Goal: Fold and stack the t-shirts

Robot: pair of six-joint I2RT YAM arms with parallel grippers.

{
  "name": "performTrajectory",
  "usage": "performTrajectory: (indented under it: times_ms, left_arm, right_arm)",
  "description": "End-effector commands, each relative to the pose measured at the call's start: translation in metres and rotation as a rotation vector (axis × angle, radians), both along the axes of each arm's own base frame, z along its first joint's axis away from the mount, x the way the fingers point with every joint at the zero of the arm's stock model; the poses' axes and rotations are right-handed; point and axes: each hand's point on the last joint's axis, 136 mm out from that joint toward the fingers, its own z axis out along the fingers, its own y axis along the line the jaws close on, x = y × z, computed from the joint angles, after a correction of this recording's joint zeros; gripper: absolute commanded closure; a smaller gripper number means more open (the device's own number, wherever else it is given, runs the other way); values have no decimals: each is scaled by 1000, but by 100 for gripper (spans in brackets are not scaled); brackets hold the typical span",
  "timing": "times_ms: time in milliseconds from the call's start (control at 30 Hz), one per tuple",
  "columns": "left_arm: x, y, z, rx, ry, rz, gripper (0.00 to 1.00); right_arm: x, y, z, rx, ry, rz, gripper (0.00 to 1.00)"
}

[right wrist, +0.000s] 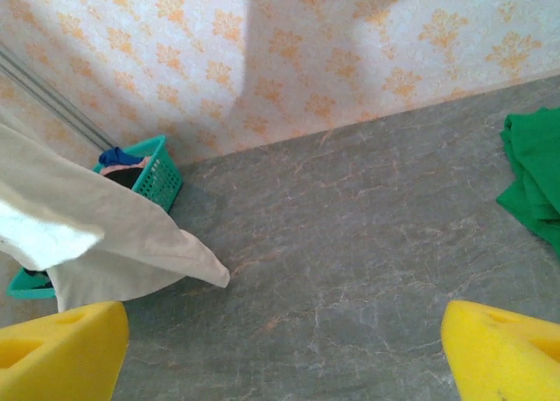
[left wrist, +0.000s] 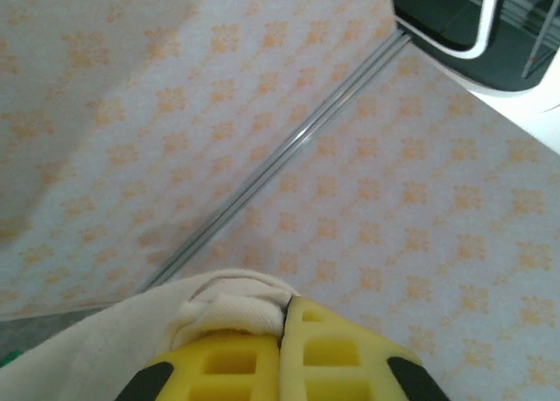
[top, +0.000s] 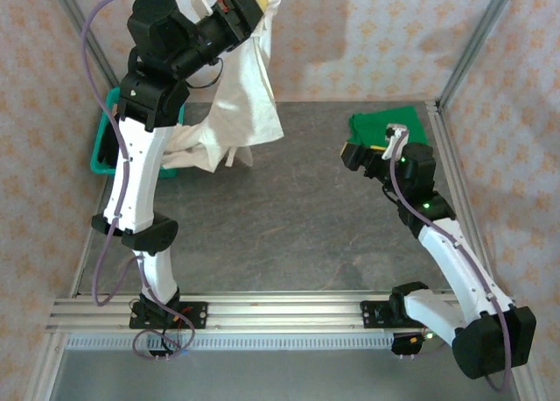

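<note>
While the left pincer [left wrist: 284, 320] hung high in the air, its yellow pads were clamped together on a fold of the large cream cloth t-shirt [top: 245, 94], which draped down below it over the grey stone-patterned table [top: 289, 226]. The right pincer [right wrist: 280, 327] gaped wide apart, holding nothing, with the folded bright green cloth t-shirt [top: 385, 125] lying ahead to its right.

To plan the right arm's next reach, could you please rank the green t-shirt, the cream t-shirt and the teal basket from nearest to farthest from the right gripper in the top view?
1. Green t-shirt, lying just beside the right gripper, far right.
2. Cream t-shirt, hanging at centre-left.
3. Teal basket, at the far left.
</note>
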Motion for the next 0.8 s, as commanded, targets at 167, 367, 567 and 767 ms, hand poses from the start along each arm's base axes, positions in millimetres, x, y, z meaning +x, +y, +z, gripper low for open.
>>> performTrajectory:
  times_ms: [167, 367, 567, 767]
  left_arm:
    - [129, 51, -231, 316, 506, 178, 0]
    - [118, 116, -329, 696, 743, 351, 0]
    - [85, 171, -319, 918, 733, 548, 0]
    - [30, 225, -316, 894, 797, 675, 0]
  right_arm:
    - [16, -2, -40, -42, 119, -28, 8]
    - [27, 13, -68, -44, 207, 15, 10]
    - [41, 90, -91, -159, 241, 190, 12]
    - [33, 204, -139, -439, 218, 444, 11]
